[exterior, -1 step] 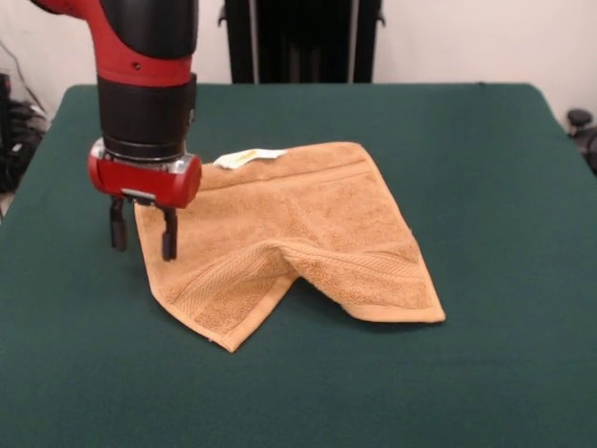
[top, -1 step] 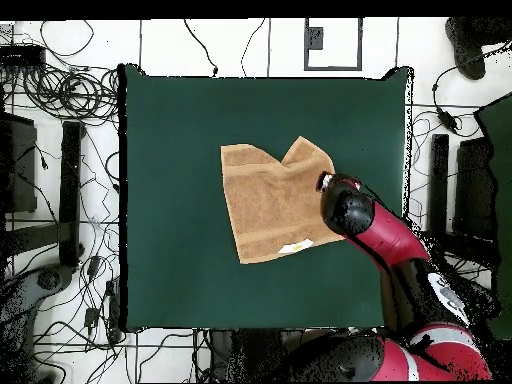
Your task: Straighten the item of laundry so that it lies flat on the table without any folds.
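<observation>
The tan-orange item of laundry (exterior, -1 step: 308, 229) lies rumpled near the middle of the green table (exterior, -1 step: 485, 168). A raised fold runs to its front edge and leaves a notch between two front corners. Its white tag (exterior, -1 step: 250, 157) sticks out at the far edge. My gripper (exterior, -1 step: 144, 238) hangs at the towel's left edge, open. One finger is off the cloth and the other (exterior, -1 step: 169, 235) is over it. I cannot tell whether they touch it. From overhead, the gripper (top, -1 step: 325, 183) sits at the towel's (top, -1 step: 272, 200) right edge, with the tag (top, -1 step: 295, 247) below.
Green table cloth (top, -1 step: 170, 150) spreads wide on all sides of the towel. Cables (top, -1 step: 70, 95) and black stands (top, -1 step: 70, 190) lie on the floor around the table. My red arm (top, -1 step: 385, 235) reaches in from the lower right in the overhead view.
</observation>
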Robot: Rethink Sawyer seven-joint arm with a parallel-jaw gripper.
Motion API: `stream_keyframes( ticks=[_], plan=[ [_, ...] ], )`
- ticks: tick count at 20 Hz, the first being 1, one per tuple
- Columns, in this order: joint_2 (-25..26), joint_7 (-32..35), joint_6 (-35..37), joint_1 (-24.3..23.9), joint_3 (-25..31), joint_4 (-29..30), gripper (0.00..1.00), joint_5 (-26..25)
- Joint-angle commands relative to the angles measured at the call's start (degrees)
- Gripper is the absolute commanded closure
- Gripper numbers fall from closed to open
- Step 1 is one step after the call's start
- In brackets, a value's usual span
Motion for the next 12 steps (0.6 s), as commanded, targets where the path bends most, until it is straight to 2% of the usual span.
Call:
stream_keyframes(
  ticks=[1, 5, 12],
  plan=[
    [-0.99, 17.28, 2.19, 1.07, 9.94, 4.59, 0.00, 5.48],
    [-1.11, 18.73, -0.96, 0.75, 10.60, 6.06, 0.00, 6.49],
    [-0.75, 16.44, -2.34, 1.15, 10.29, 4.28, 0.00, 5.57]
  ],
)
